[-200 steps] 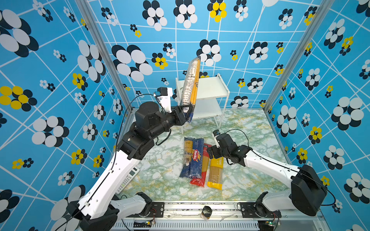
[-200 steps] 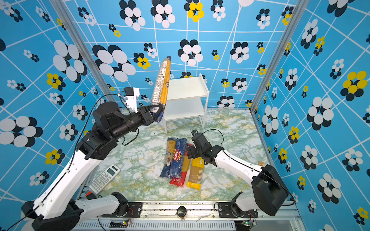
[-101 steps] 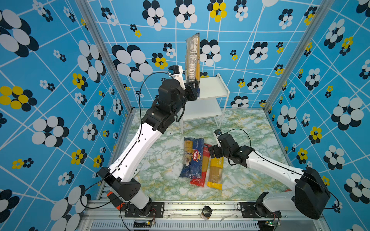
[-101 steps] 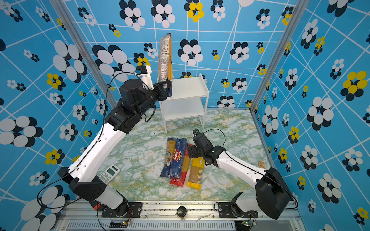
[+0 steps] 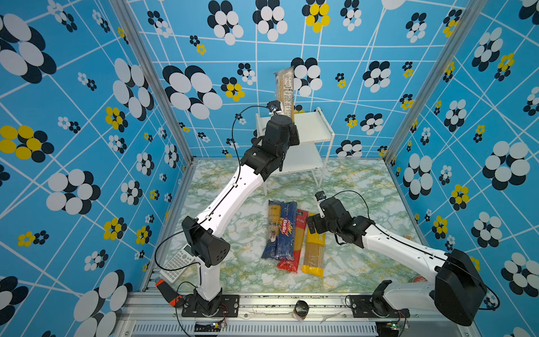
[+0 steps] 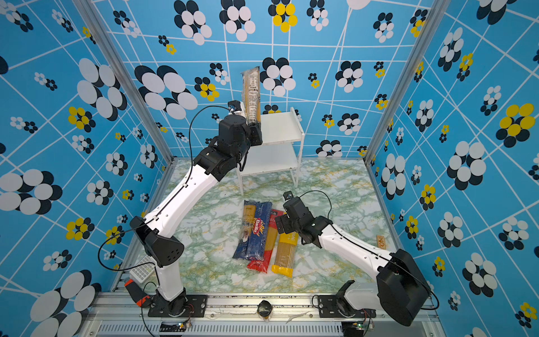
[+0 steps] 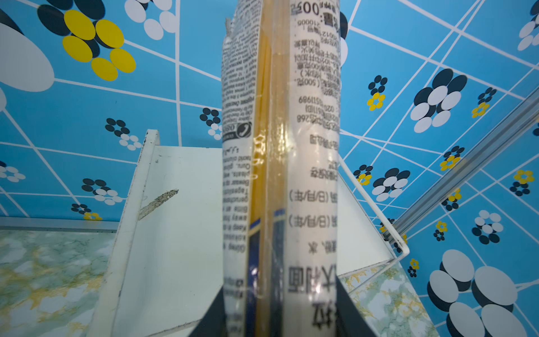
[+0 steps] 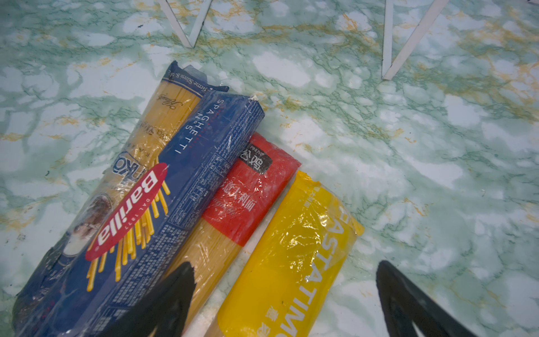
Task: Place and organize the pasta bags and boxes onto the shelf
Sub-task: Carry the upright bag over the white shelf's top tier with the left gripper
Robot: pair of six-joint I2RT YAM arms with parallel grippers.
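Swinging across from the left wall over the last second, the left arm is now carrying its clear/dark-blue spaghetti bag (image 5: 284,90) to the shelf (image 5: 313,128), and the bag, which was leaning before, is now standing nearly upright in both top views (image 6: 252,96). The left gripper (image 5: 291,132) is clamping tight on the bag's lower end, just over the near left part of the top board. In the left wrist view the bag (image 7: 280,146) is running straight out from between the two dark fingers (image 7: 213,318), with the white top board (image 7: 180,204) lying behind it; whether the bag is touching the board I cannot tell.

Across the same second the right arm is barely shifting. The right gripper (image 5: 313,224) is hovering low over the far ends of the packs lying on the marble table (image 5: 364,181), its jaws spread wide and gripping nothing (image 8: 284,265). Four packs are lying side by side there, well short of the shelf: a second clear/dark-blue bag (image 8: 166,116), the dark-blue Barilla pack (image 8: 175,204) partly overlapping it, the red-ended bag (image 8: 250,186) and the yellow-ended bag (image 8: 291,262)
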